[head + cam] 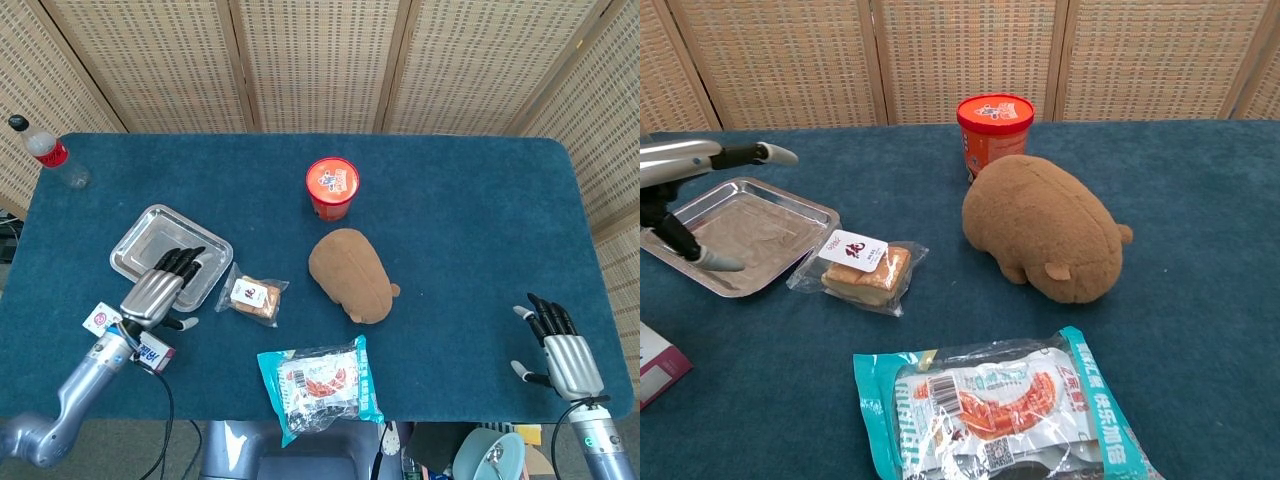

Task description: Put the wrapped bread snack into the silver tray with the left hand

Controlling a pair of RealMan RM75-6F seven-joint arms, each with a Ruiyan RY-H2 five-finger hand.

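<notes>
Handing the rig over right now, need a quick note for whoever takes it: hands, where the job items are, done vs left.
Left hand: open, holding nothing, over the near right corner of the empty rectangular silver metal tray, not touching the snack.
Right hand: open, holding nothing, at the table's near right edge.
Clear-wrapped bread snack with a white label: flat on the blue cloth, just right of the tray, beside the left hand's fingertips.
Done: nothing yet; the snack is untouched.
Left: reach right to the snack with the left hand, grip it, lift it, set it inside the tray, let go.
</notes>
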